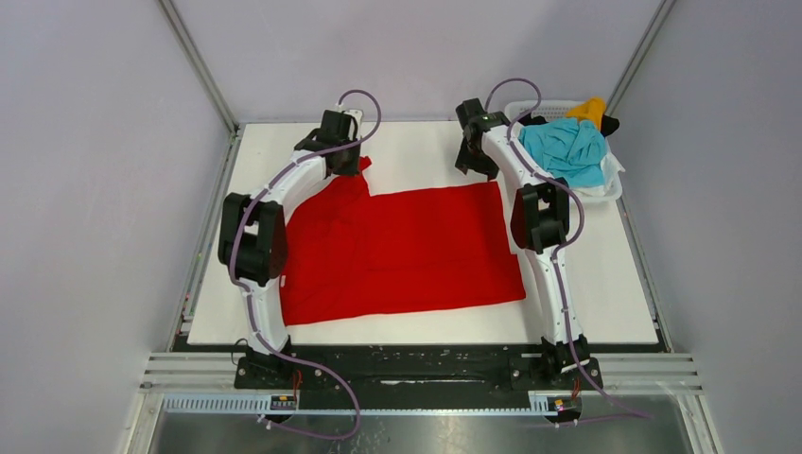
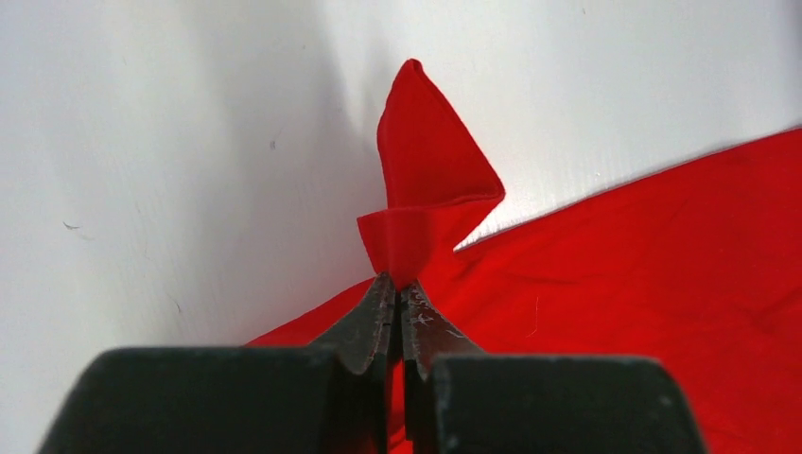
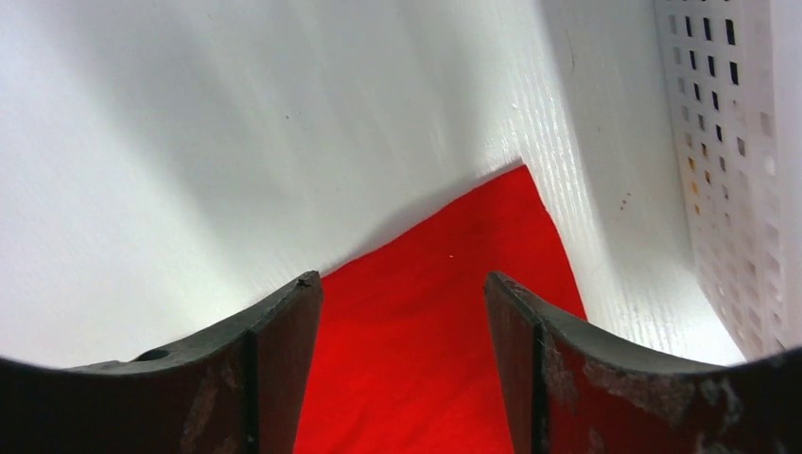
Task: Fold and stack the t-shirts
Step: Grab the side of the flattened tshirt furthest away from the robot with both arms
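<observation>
A large bright red t-shirt (image 1: 402, 251) lies spread flat on the white table. My left gripper (image 1: 348, 163) is shut on its far left sleeve corner; in the left wrist view the pinched cloth (image 2: 426, 189) stands up as a folded point above my left gripper (image 2: 398, 288). My right gripper (image 1: 476, 165) is open over the shirt's far right corner (image 3: 492, 236), its fingers either side of the red cloth with nothing gripped; it shows in the right wrist view (image 3: 402, 293). Turquoise (image 1: 567, 149), yellow-orange (image 1: 591, 109) and black (image 1: 532, 120) shirts lie in the basket.
The white plastic basket (image 1: 613, 184) stands at the far right corner of the table, close to my right arm; its perforated wall (image 3: 733, 142) shows in the right wrist view. Bare white table (image 1: 426, 147) lies beyond the shirt. Grey walls enclose the table.
</observation>
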